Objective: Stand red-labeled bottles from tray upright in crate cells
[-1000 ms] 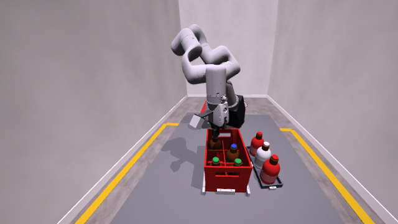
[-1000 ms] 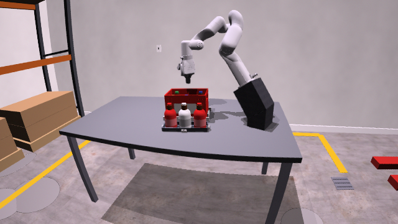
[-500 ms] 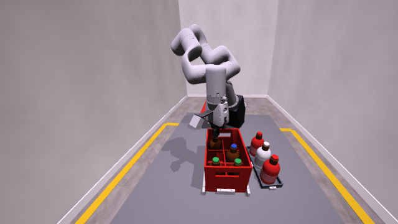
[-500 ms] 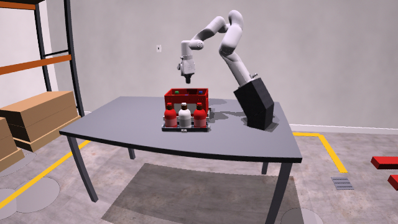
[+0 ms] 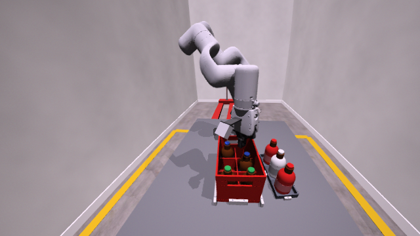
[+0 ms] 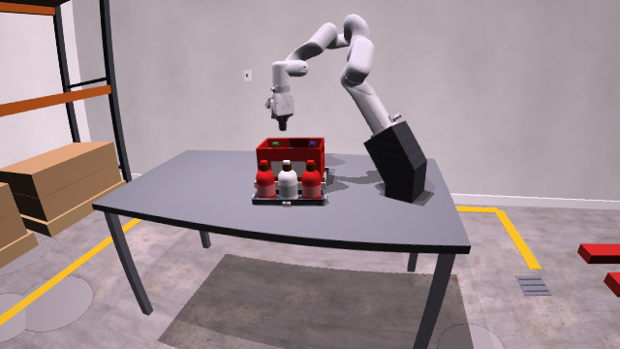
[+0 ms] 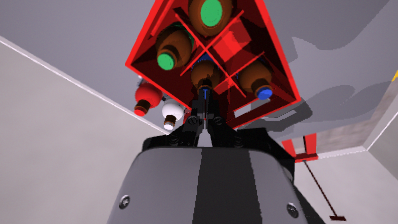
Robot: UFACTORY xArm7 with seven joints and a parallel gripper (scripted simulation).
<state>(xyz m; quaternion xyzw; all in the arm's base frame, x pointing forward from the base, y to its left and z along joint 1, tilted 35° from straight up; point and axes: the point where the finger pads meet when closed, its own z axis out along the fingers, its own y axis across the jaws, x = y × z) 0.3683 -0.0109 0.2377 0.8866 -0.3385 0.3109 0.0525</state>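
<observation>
Zero bottles are in your gripper (image 5: 241, 144) (image 6: 283, 127) (image 7: 205, 97): the fingers are drawn together, closed on nothing, and they point down above the red crate (image 5: 240, 190) (image 6: 291, 154) (image 7: 272, 37), clear of its rim in the exterior view.

Beneath them you have four brown bottles standing in the crate's cells. Two wear blue caps: one (image 5: 245, 162) (image 7: 205, 75) on the side nearer the tray, the other (image 5: 227, 151) (image 7: 256, 77) on the far side from it. The other two have green caps (image 5: 228, 168) (image 7: 166, 61) and sit at the end away from your arm's base. The crate sits level on the grey table (image 5: 170, 203) (image 6: 203, 194).

Just beside the crate you'll find the dark tray (image 5: 286, 196) (image 6: 291, 201), also level. Three bottles stand upright on it in a row: a red one (image 5: 271, 152) (image 6: 311, 181) at the end nearer the arm's base, a white one (image 5: 277, 164) (image 6: 288, 183) (image 7: 172, 111) in the middle, and a second red one (image 5: 285, 179) (image 6: 265, 181) (image 7: 148, 95) at the other end. Both reds, then, are on the tray, outside the crate.

Farther out, your arm (image 5: 247, 83) (image 6: 360, 63) arches back to its black pedestal (image 6: 399, 162) on the table.
</observation>
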